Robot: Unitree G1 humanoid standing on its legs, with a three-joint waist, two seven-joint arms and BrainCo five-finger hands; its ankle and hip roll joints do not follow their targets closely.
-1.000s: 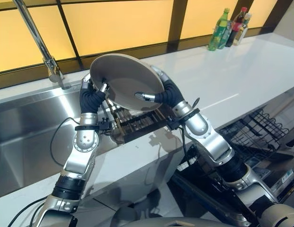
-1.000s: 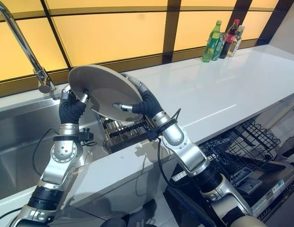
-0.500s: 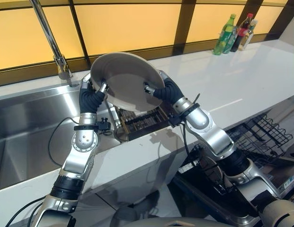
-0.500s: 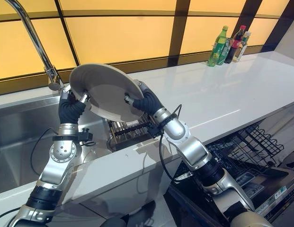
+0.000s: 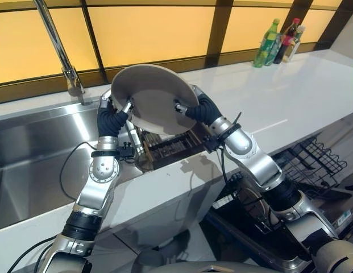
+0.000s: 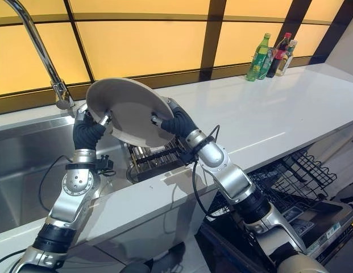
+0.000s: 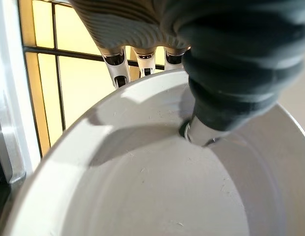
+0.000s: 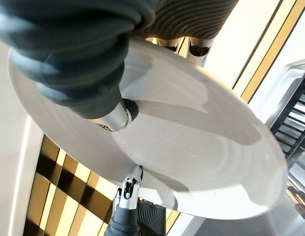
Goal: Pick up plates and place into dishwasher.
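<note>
Bottles stand on the white counter; a faucet overlooks the sink.

Amber-lit windows back a white countertop and steel sink.

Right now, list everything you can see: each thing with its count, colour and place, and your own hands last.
plate: one, grey, tilted in the air above the sink's rack, held between both hands.
rack: one, dark, at the sink's right end under the plate.
sink: one, steel, left part of the counter.
tap: one, steel, behind the sink.
counter: one, white, running to the right.
bottles: a small group, green and dark, far right corner of the counter.
dishwasher rack: one, black wire, pulled out low on the right.
left hand: pinching the plate's left rim.
right hand: pinching the plate's right rim.
</note>
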